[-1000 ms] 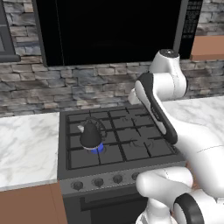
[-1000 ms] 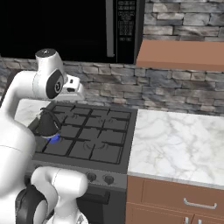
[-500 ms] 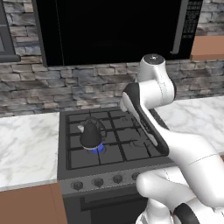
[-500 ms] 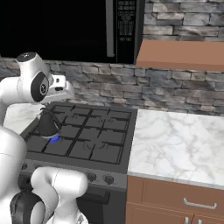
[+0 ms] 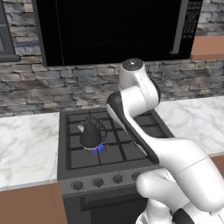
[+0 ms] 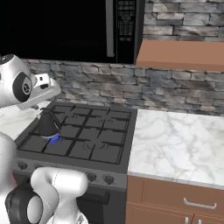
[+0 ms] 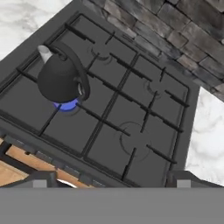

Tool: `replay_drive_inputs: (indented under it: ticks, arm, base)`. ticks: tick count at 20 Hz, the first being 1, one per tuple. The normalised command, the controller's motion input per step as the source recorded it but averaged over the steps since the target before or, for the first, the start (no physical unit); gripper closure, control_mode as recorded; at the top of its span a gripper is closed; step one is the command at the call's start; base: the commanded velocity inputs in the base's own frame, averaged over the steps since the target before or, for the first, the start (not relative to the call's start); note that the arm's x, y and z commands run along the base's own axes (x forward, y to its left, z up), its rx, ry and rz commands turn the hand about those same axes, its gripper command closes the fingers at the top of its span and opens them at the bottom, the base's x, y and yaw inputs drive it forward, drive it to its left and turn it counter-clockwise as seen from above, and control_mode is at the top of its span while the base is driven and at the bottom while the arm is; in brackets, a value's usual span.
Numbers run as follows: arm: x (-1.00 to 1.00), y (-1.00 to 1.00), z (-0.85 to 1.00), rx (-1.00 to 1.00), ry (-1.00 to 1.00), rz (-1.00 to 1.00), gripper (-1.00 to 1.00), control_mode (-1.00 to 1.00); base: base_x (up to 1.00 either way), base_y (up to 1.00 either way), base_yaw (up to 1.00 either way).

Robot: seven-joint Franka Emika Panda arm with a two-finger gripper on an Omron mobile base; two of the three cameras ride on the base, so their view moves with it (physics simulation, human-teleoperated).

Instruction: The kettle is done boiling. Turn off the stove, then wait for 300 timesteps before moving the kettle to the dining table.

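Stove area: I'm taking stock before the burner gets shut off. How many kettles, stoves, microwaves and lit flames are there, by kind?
kettle: 1
stove: 1
microwave: 1
lit blue flame, under the kettle: 1
Total: 4

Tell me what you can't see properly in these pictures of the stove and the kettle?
- Right-hand knobs of the stove: hidden behind the white arm in the left base view.
- Left-hand knobs: hidden by the robot's body in the right base view.
- Knob markings: too small in either base view to read which is turned on.
- Burner under the kettle: covered by the kettle in the hand view; a blue glow peeks out.
- Dining table: outside the pictures' edges.
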Motion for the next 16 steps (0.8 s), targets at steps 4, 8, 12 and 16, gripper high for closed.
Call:
replay_drive_inputs:
  ticks: [4,8,12,16]
  arm:
    - [-0.17,0.32,0.00,-0.16,0.00,0.16,-1.00,-1.00]
    - [-0.18,0.36,-0.03,-0.17,0.00,0.16,-1.00,-1.00]
    - [-0.22,0.32,-0.10,-0.17,0.00,0.16,-1.00,-1.00]
    - [-0.34,0.26,-0.14,-0.15,0.00,0.12,-1.00,-1.00]
  base:
    - [0.00,0.00,0.00]
    - [0.00,0.00,0.00]
    - [0.00,0.00,0.00]
    - [0.00,0.00,0.00]
